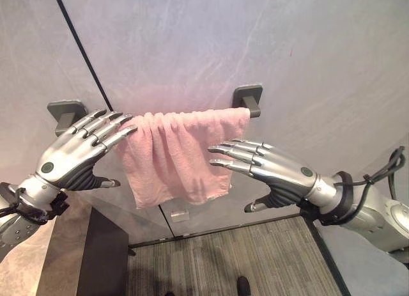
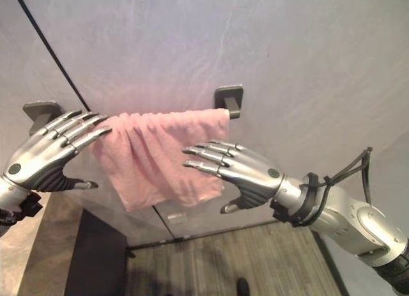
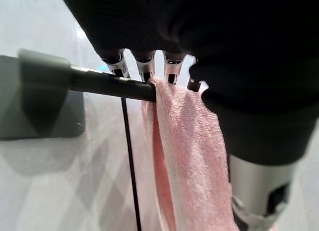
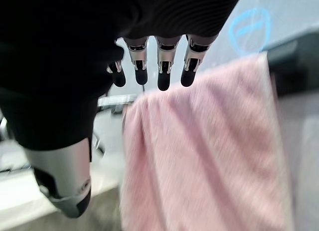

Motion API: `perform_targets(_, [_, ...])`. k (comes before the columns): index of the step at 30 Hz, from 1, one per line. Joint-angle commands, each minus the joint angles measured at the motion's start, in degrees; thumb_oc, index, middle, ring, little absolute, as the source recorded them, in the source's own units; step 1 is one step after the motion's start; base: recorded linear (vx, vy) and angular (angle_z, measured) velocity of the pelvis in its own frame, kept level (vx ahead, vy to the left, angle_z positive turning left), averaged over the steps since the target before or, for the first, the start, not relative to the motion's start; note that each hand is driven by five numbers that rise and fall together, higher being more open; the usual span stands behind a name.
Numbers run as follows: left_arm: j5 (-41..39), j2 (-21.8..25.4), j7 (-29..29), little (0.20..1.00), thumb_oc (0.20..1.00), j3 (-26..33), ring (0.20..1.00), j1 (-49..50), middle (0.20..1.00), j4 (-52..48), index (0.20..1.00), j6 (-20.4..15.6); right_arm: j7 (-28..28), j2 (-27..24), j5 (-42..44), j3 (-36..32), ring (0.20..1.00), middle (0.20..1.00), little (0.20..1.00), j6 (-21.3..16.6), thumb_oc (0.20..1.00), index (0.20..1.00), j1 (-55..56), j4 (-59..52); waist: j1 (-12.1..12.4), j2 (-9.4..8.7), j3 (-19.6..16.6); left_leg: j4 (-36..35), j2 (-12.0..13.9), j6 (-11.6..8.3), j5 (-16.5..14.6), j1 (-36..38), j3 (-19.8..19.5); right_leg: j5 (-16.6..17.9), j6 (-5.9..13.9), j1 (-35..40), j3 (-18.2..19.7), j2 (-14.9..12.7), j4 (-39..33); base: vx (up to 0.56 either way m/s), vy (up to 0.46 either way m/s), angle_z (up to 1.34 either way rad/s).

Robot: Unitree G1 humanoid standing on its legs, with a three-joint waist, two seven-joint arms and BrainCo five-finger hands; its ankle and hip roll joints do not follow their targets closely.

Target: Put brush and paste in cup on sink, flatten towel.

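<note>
The work stands at the towel part of the task; cup, brush and paste are nowhere before me here, so I cannot judge that half. The pink towel [image 1: 176,155] hangs over the dark rail [image 3: 107,84] on the wall, bunched and slanting toward the right bracket [image 1: 248,99], so flattening looks unfinished. The left hand [image 1: 77,152] lays straight, spread fingers [image 1: 112,126] on the towel's left top edge. The right hand [image 1: 275,171] hovers before the towel's right side, fingers straight, clasping nothing.
</note>
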Motion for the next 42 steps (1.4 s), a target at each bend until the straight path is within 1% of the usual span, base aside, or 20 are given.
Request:
perform_targets(1, [3.70, 1.61, -1.97, 1.000, 1.000, -1.00, 1.000, 5.85, 1.000, 4.84, 1.000, 0.44, -6.25, 1.49, 0.83, -2.54, 1.000, 1.000, 1.000, -0.46, 1.000, 1.000, -1.44, -1.15, -0.46, -1.55, 0.19, 0.93, -0.78, 2.79, -2.13, 0.72, -0.49, -0.26, 1.98, -0.66, -1.11, -1.61, 0.35, 0.00, 0.000, 0.00])
perform_targets(5, [3.99, 1.03, -1.00, 1.000, 1.000, -0.03, 1.000, 6.55, 1.000, 5.08, 1.000, 0.69, -8.55, 3.72, -1.40, -2.51, 1.000, 1.000, 1.000, -0.45, 1.000, 1.000, -2.43, -1.41, 0.00, -1.78, 0.28, 0.81, -0.79, 2.85, -2.17, 0.71, -0.41, -0.24, 2.03, -0.82, -1.05, -1.61, 0.35, 0.00, 0.000, 0.00])
perform_targets(10, [4.16, -0.04, -0.77, 1.000, 1.000, -0.28, 1.000, 6.54, 1.000, 5.17, 1.000, 1.29, -9.13, 4.85, -2.91, -0.56, 1.000, 1.000, 1.000, 0.63, 1.000, 1.000, -4.83, -0.28, 0.39, -2.04, 0.41, 0.46, -0.77, 2.84, -2.00, 0.61, -0.48, -0.13, 2.04, -1.10, -1.02, -1.61, 0.35, 0.00, 0.000, 0.00])
perform_targets(12, [4.15, -0.42, -0.62, 1.000, 1.000, -0.66, 1.000, 6.33, 1.000, 5.12, 1.000, 1.66, -8.84, 6.10, -3.25, 1.00, 1.000, 1.000, 1.000, 1.41, 1.000, 1.000, -6.01, 1.30, 0.81, -2.22, 0.65, 0.36, -0.76, 2.85, -1.87, 0.33, -0.62, -0.04, 2.05, -1.29, -1.12, -1.61, 0.35, 0.00, 0.000, 0.00])
perform_targets(14, [4.19, -0.93, -0.67, 1.000, 1.000, -1.43, 1.000, 5.06, 1.000, 4.75, 1.000, 2.25, -7.71, 7.79, -5.42, 6.76, 1.000, 1.000, 1.000, 3.23, 1.000, 1.000, -12.25, 4.72, 1.64, -2.52, 1.05, 0.22, -0.67, 2.75, -1.49, -0.58, -0.91, 0.12, 1.98, -1.89, -1.65, -1.71, 0.35, -0.04, 0.000, 0.00])
perform_targets(16, [4.17, -1.18, -0.50, 1.000, 1.000, -1.68, 1.000, 4.37, 1.000, 4.73, 1.000, 2.56, -7.46, 9.17, -6.51, 9.02, 1.000, 1.000, 1.000, 3.78, 1.000, 1.000, -14.76, 6.45, 2.27, -2.70, 1.27, 0.16, -0.71, 2.77, -1.33, -1.16, -1.35, 0.22, 1.96, -2.16, -1.93, -1.75, 0.35, -0.03, -0.003, 0.06])
perform_targets(20, [3.78, -1.74, -0.73, 1.000, 1.000, -1.81, 1.000, 3.36, 1.000, 4.56, 1.000, 3.15, -6.45, 9.54, -7.96, 11.96, 1.000, 1.000, 1.000, 5.13, 1.000, 1.000, -19.17, 8.38, 2.72, -2.97, 1.64, 0.13, -0.75, 2.73, -1.02, -2.36, -1.83, 0.42, 1.96, -2.86, -2.52, -1.88, 0.35, -0.03, 0.005, 0.11])
perform_targets(23, [3.28, -2.83, -0.42, 1.000, 1.000, -0.66, 1.000, 2.82, 1.000, 4.55, 1.000, 4.00, -6.94, 10.96, -10.70, 11.87, 1.000, 1.000, 1.000, 6.83, 1.000, 1.000, -21.75, 11.19, 3.61, -3.30, 2.32, 0.13, -0.86, 2.66, -0.28, -4.60, -2.70, 0.93, 1.90, -4.25, -3.42, -2.09, 0.35, -0.05, 0.006, 0.16])
perform_targets(28, [3.14, -4.68, 0.09, 1.000, 1.000, 0.63, 1.000, 3.18, 1.000, 4.70, 1.000, 4.67, -8.18, 12.51, -12.32, 8.81, 1.000, 1.000, 1.000, 7.65, 1.000, 1.000, -19.96, 12.19, 3.69, -3.46, 2.09, 0.13, -0.99, 2.71, -0.05, -6.01, -3.31, 1.13, 1.98, -5.00, -4.10, -2.35, 0.35, 0.00, 0.013, 0.06])
perform_targets(30, [3.11, -5.81, 0.38, 1.000, 1.000, 1.63, 1.000, 3.96, 1.000, 4.73, 1.000, 4.98, -9.88, 13.60, -12.50, 5.84, 1.000, 1.000, 1.000, 7.10, 1.000, 1.000, -17.82, 10.39, 3.82, -3.37, 2.08, 0.13, -1.04, 2.83, -0.14, -6.07, -3.54, 0.96, 2.02, -4.82, -4.21, -2.40, 0.35, 0.02, 0.006, -0.01])
perform_targets(33, [2.99, -6.33, 0.73, 1.000, 1.000, 1.97, 1.000, 4.51, 1.000, 5.06, 1.000, 5.18, -10.89, 14.08, -13.02, 4.18, 1.000, 1.000, 1.000, 6.63, 1.000, 1.000, -16.44, 9.04, 3.85, -3.43, 1.94, 0.13, -1.05, 2.85, -0.21, -5.91, -3.62, 0.84, 2.01, -4.59, -4.31, -2.43, 0.35, 0.00, 0.000, 0.00])
perform_targets(35, [2.95, -6.90, 0.77, 1.000, 1.000, 1.77, 1.000, 4.51, 1.000, 5.51, 1.000, 5.44, -11.96, 13.95, -13.19, 2.90, 1.000, 1.000, 1.000, 6.06, 1.000, 1.000, -15.68, 7.64, 3.60, -3.46, 1.80, 0.13, -1.01, 2.83, -0.34, -5.68, -3.67, 0.73, 1.96, -4.45, -4.28, -2.42, 0.35, 0.00, 0.000, 0.00])
perform_targets(38, [2.94, -7.32, 0.95, 1.000, 1.000, 1.30, 1.000, 4.47, 1.000, 6.03, 1.000, 5.65, -11.91, 13.60, -13.01, 2.50, 1.000, 1.000, 1.000, 6.04, 1.000, 1.000, -14.93, 7.78, 3.60, -3.46, 1.69, 0.13, -0.96, 2.80, -0.40, -5.46, -3.57, 0.56, 1.95, -4.25, -4.26, -2.36, 0.35, 0.00, 0.000, 0.00])
perform_targets(40, [2.87, -7.90, 0.78, 1.000, 1.000, 0.89, 1.000, 4.41, 1.000, 6.28, 1.000, 5.88, -11.88, 12.73, -12.73, 2.21, 1.000, 1.000, 1.000, 6.36, 1.000, 1.000, -14.46, 8.61, 3.54, -3.54, 1.56, 0.13, -0.81, 2.70, -0.50, -5.21, -3.44, 0.41, 1.98, -4.04, -4.27, -2.35, 0.35, 0.00, 0.000, 0.00])
perform_targets(42, [3.10, -8.16, 0.41, 1.000, 1.000, 0.34, 1.000, 3.98, 1.000, 6.54, 1.000, 6.36, -10.82, 11.35, -13.65, 3.40, 1.000, 1.000, 1.000, 7.23, 1.000, 1.000, -14.98, 11.06, 3.58, -3.69, 1.66, 0.13, -0.68, 2.55, -0.43, -5.33, -3.29, 0.35, 1.92, -4.16, -4.42, -2.30, 0.35, 0.00, 0.000, -0.02])
